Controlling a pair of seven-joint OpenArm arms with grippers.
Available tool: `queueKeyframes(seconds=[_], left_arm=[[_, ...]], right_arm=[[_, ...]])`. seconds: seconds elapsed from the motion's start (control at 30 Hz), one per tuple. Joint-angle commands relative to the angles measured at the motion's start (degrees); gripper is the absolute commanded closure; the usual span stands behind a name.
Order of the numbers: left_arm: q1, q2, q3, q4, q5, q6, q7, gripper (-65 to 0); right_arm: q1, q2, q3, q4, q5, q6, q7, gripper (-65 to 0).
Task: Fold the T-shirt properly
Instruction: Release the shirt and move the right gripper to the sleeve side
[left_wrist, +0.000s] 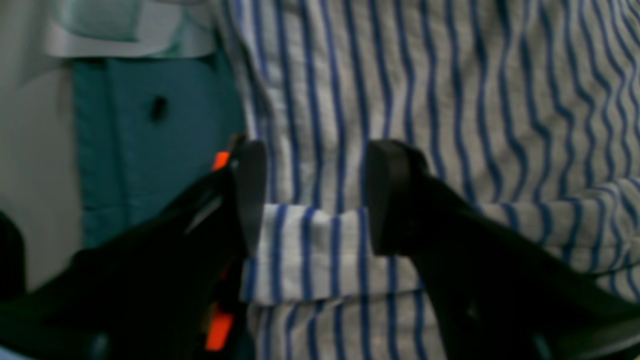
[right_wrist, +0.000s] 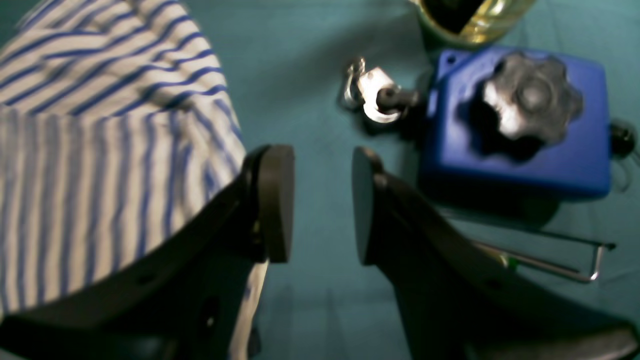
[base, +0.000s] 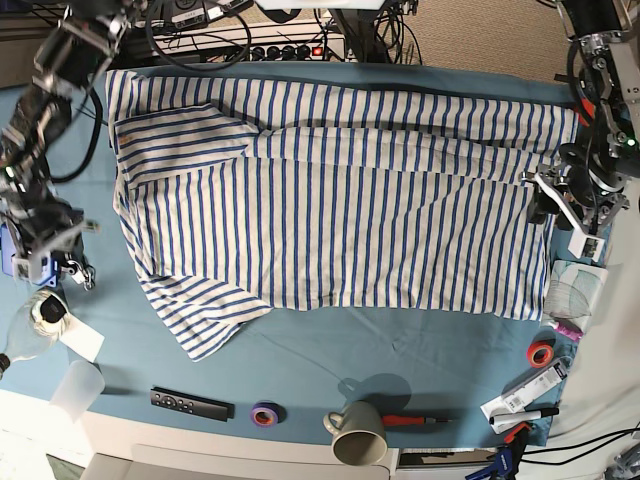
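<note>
Left hand (left_wrist: 315, 200) first, since that's where the action is. Its jaws stand wide apart, above a folded-over hem strip of the T-shirt (left_wrist: 400, 100); the cloth lies below the pads, so nothing is held as far as I can tell. The shirt edge runs crosswise right under that hand, and the rest of the fabric spreads away ahead of it. A strip of teal desk (left_wrist: 150, 150) shows off to one side of the jaws.

From the base view the shirt lies flat, long axis running hand to hand across the desk, one sleeve already turned in along the far edge, the other sleeve splayed out at the near corner towards the right arm. Left hand (base: 575, 195) hangs over the hem end, clear of it; can't tell by how much.

Right hand (right_wrist: 322, 205) is also parted, about halfway, empty, w/ bare cloth-covered desk between the pads. The shirt lies beside it, not under it. On its other side sits a blue box w/ a dark knob (right_wrist: 520, 120). In the base view this hand (base: 40, 240) hangs off the collar end, near but apart from the fabric.

So the left arm is the nearer one. My guess: next fold starts from the hem, carried along the long axis towards the right hand.
</note>
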Motion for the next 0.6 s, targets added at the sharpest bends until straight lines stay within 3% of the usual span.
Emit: queueKeyframes(seconds=[0.0,0.17,0.3,0.43,0.57], left_arm=[[-0.7,-0.8,-0.3,0.8,-0.1,0.0,-1.0,-32.4],[-0.7,-0.8,-0.3,0.8,-0.1,0.0,-1.0,-32.4],[-0.7,-0.8,-0.3,0.8,1.9,0.0,-1.0,-32.4],[-0.7,-0.8,-0.3,0.8,2.0,0.0,-1.0,-32.4],[-0.7,-0.8,-0.3,0.8,2.0,0.0,-1.0,-32.4]], right_arm=[[2.6,1.3,-1.3,-0.9,-0.1,0.0,1.5,-20.1],[10.9,1.4,-8.0,-12.0,-2.8,0.0,4.4,-20.3],[16.9,1.3,-11.7,-20.5,-3.4,-0.3,5.8,-29.3],[21.0,1.3,-14.9,-27.2,-6.0,-0.3,8.3,-29.3],[22.4,1.2,-17.2,-32.2,-5.7,-0.8,6.9,-29.3]])
